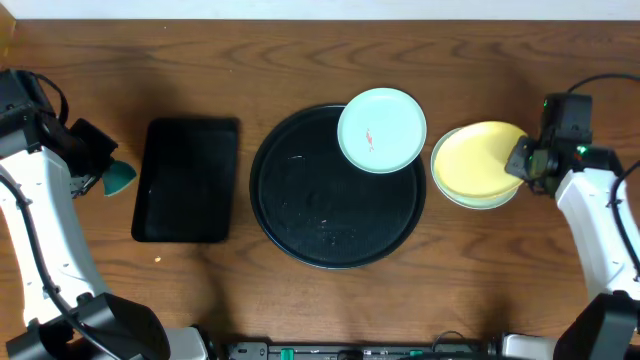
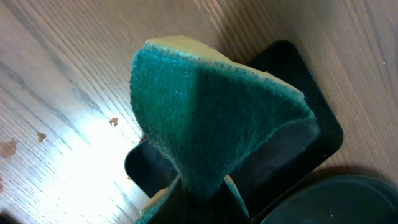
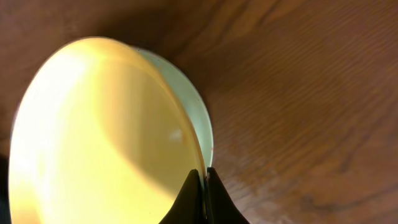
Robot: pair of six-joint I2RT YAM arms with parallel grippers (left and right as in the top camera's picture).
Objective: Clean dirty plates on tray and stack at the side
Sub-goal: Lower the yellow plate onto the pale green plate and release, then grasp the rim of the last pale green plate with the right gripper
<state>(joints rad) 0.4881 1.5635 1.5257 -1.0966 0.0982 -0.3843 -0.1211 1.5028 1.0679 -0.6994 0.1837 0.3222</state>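
Observation:
A pale blue-green plate (image 1: 381, 130) with a small red smear lies on the far right rim of the round black tray (image 1: 300, 200). A pale yellow plate (image 1: 480, 160) is held above another pale blue-green plate (image 1: 470, 200) on the table to the right of the tray. My right gripper (image 1: 522, 160) is shut on the yellow plate's right rim (image 3: 202, 177); the lower plate's edge (image 3: 199, 112) shows beside it. My left gripper (image 1: 100, 180) is at the far left, shut on a green sponge (image 2: 211, 118).
A smaller rectangular black tray (image 1: 187, 180) lies left of the round tray, just right of the sponge; it also shows in the left wrist view (image 2: 311, 130). The table is brown wood.

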